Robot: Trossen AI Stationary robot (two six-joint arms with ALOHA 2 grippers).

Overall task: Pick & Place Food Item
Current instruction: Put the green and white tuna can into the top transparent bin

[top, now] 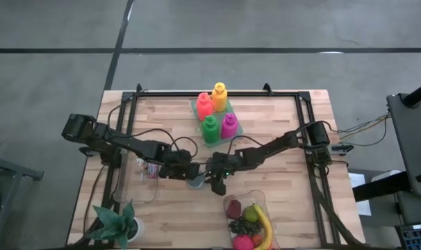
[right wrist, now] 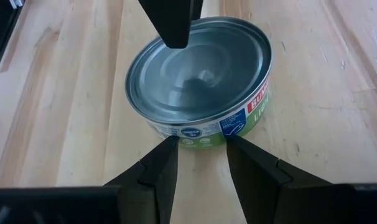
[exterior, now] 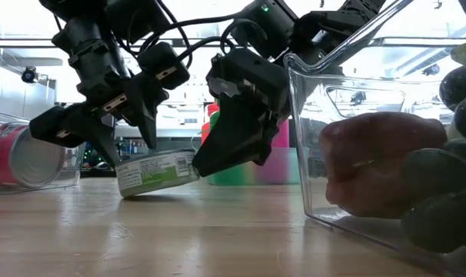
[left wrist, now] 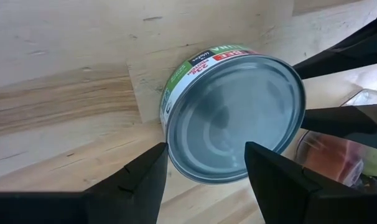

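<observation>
— What does the room look like around the work place?

— The floor (top: 51, 28) is grey concrete, crossed by dark lines. A wooden table (top: 280, 118) of light planks stands on it, with a black frame (top: 315, 173) along its edges.

— And behind the table?

— In the low view, bright ceiling lights (exterior: 441, 35) and white shelving (exterior: 10, 81) show, rather blurred.

In the middle left of the frame a flat can (exterior: 158, 172) is lying tilted on the wooden table (exterior: 218, 238). The left gripper (exterior: 110, 127) is standing over it, and the right gripper (exterior: 233, 146) is touching its right edge. At the right a clear container (exterior: 310, 154) is holding fruit (exterior: 375, 173).
</observation>
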